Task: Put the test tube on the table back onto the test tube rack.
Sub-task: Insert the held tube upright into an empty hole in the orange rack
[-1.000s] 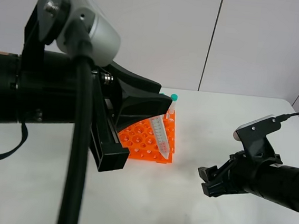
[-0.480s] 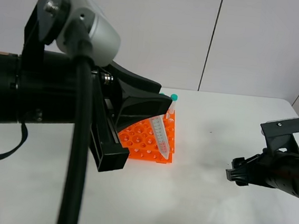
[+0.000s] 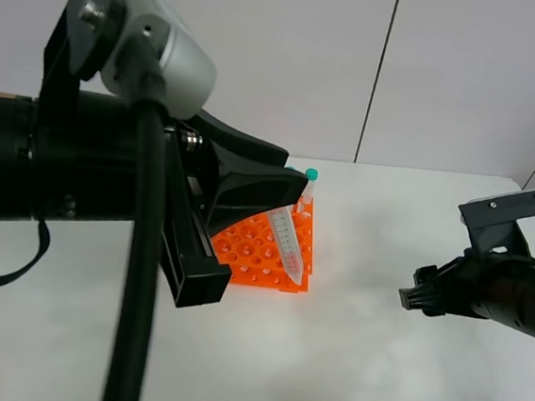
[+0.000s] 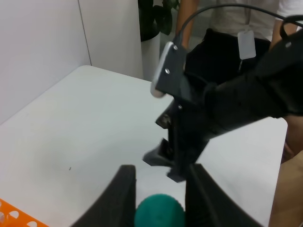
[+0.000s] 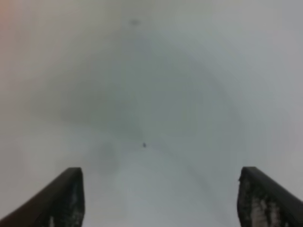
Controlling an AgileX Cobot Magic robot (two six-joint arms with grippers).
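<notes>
Test tube [image 3: 287, 243] hangs tilted above the white table [image 3: 355, 370], its pointed tip low by the right front corner of the orange test tube rack [image 3: 251, 251]. The left gripper [image 4: 160, 201] pinches the tube at its teal cap between its fingers [image 4: 124, 198]. The right gripper [image 3: 409, 298] hovers well apart, fingers [image 5: 64, 201] spread, nothing between them. A second tube [image 3: 311, 176] stands upright at the rack's far corner.

The test tube rack [image 3: 260, 255] stands on the table [image 3: 390, 203]. A second tube [image 3: 308, 187] stands upright in the rack's rear right corner. The test tube [image 3: 285, 240] hangs tilted over the rack's front right corner, gripped by the left gripper [image 4: 160, 189]. The right gripper [image 3: 408, 297] hangs right of the rack, well apart, above the table.
</notes>
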